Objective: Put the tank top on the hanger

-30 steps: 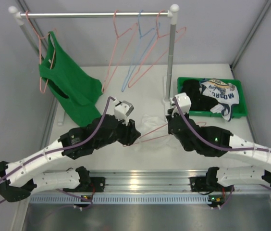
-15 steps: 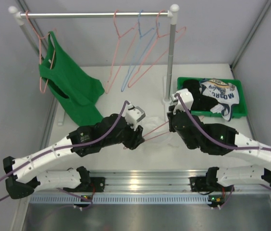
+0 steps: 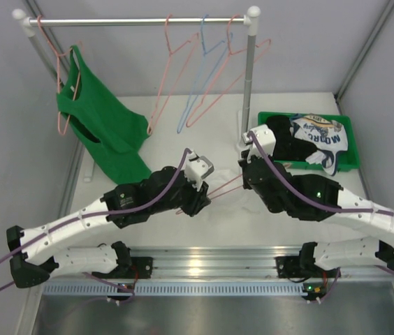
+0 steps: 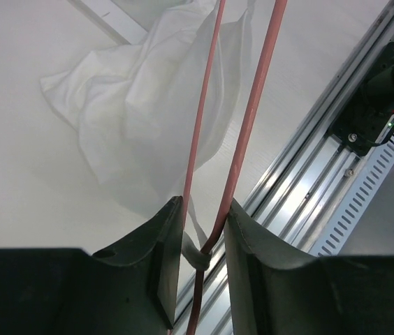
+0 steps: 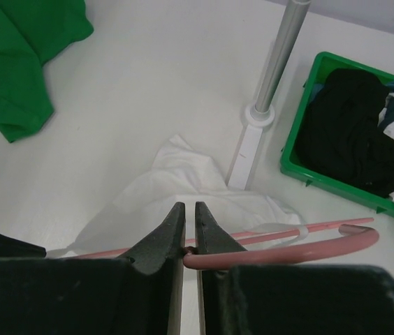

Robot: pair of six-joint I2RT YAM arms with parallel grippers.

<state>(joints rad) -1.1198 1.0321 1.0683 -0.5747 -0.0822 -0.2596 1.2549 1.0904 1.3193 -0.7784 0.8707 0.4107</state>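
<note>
Gripper on the left (image 4: 204, 206) has narrowed around the hanger (image 4: 256, 105) wires.

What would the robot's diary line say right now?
left jaws: apart, straddling hanger wires | right jaws: shut on hanger | tank top: straps looped over hanger

The tank top (image 5: 183, 188) is plain white and the hanger (image 4: 242, 139) is pink. At upper left, another top (image 3: 99, 125) is solid green. The bin (image 3: 281, 115) at right is green, holding a black garment (image 5: 351, 132) and a white garment (image 3: 319, 136) with blue lettering.
</note>
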